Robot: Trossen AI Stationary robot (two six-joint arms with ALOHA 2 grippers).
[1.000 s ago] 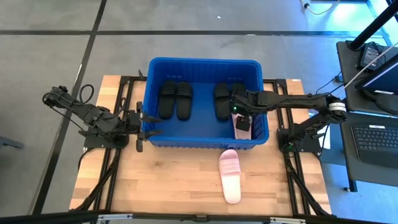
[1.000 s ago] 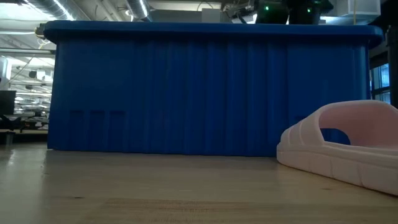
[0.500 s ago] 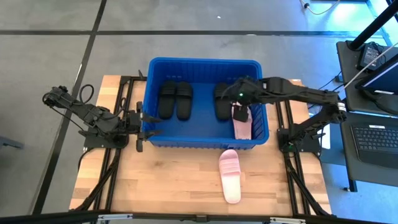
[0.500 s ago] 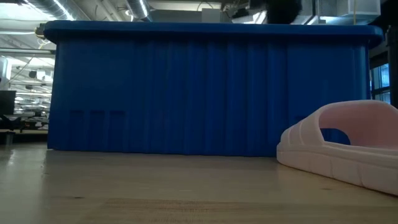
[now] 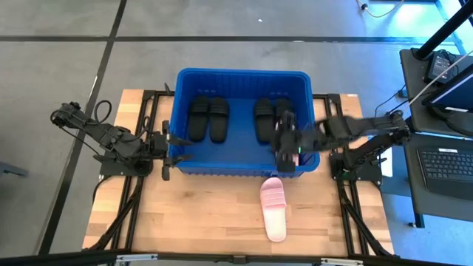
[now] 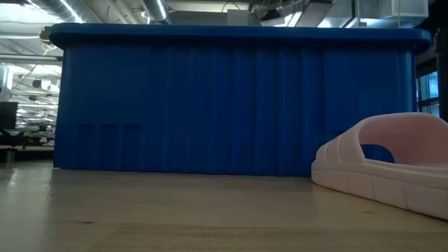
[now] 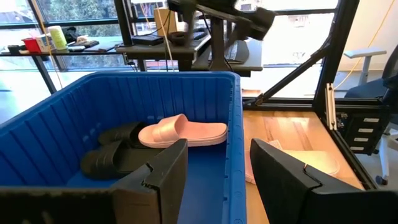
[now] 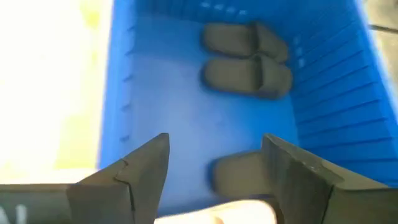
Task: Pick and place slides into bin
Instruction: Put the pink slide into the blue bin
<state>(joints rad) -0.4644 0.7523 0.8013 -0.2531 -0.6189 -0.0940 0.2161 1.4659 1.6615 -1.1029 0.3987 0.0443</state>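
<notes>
The blue bin (image 5: 240, 76) stands at the table's far middle. Two pairs of black slides (image 5: 208, 118) (image 5: 264, 118) lie on its floor. One pink slide (image 7: 183, 132) lies in the bin on its sole; my right arm hides it in the high view. A second pink slide (image 5: 273, 208) lies on the table just in front of the bin and also shows in the low view (image 6: 385, 168). My right gripper (image 5: 284, 142) hangs open and empty above the bin's near right part (image 8: 214, 143). My left gripper (image 5: 168, 145) waits open at the bin's left wall (image 7: 217, 149).
Black frame rails (image 5: 140, 185) run along both sides of the wooden table. Bare wood (image 5: 192, 214) lies in front of the bin, left of the pink slide. The bin wall (image 6: 210, 105) fills the low view. A desk with laptops (image 5: 447, 162) stands beyond the right edge.
My right gripper has risen from the pink slide in the bin's near right corner, swung toward the far wall, then come back toward the bin's near wall as the arm draws in. The pink slide stays lying in the bin.
</notes>
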